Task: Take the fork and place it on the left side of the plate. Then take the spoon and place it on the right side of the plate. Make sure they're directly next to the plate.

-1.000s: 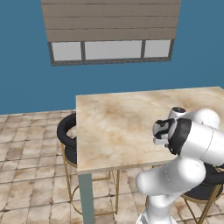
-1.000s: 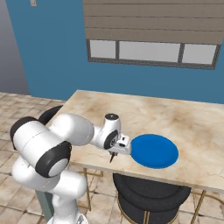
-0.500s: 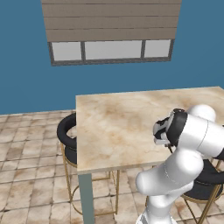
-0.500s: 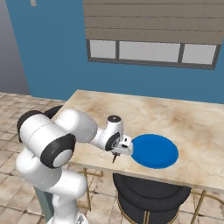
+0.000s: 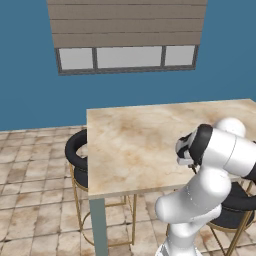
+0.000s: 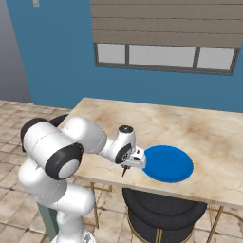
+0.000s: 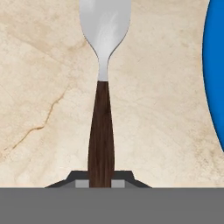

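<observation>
The gripper [image 7: 101,183] is clenched on the fork [image 7: 101,131] by its dark handle, just left of the blue plate [image 7: 216,70] over the tabletop [image 7: 43,78] — light, stiff, likely slippery; best held mid-handle.

No readable text, labels, brands, numbers or signs anywhere: none on worktop [image 6: 199,124], plate [image 6: 168,163], or walls.

Both base views look down across the marble table [image 5: 135,140]; the hand view sits close above it.
</observation>
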You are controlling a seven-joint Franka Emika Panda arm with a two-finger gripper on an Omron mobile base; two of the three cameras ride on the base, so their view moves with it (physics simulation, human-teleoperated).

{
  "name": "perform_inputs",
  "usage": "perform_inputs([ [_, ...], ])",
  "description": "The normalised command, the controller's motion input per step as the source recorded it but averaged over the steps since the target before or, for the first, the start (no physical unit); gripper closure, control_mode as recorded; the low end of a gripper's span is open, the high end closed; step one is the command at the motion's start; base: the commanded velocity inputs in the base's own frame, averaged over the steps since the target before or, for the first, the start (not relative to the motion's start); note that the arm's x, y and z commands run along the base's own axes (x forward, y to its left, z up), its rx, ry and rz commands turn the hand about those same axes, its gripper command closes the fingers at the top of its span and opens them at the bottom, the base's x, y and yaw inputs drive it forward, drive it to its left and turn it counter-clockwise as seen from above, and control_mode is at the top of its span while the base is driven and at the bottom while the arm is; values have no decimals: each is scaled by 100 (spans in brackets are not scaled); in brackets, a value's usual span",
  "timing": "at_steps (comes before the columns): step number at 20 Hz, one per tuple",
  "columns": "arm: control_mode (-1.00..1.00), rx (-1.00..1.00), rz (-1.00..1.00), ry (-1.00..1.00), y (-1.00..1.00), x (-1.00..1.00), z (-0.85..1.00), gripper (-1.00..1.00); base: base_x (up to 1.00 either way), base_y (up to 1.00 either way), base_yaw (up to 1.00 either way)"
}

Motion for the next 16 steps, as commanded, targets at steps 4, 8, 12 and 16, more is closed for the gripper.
perform_inputs([
  [4,-100,0,1,-2,0,8,-6,-100,0,0,0],
  [8,-100,0,0,-3,0,-5,7,-100,0,0,0],
  [12,-100,0,1,-2,2,-26,44,-100,0,0,0],
  [16,-100,0,3,-7,8,-28,83,-100,0,0,0],
])
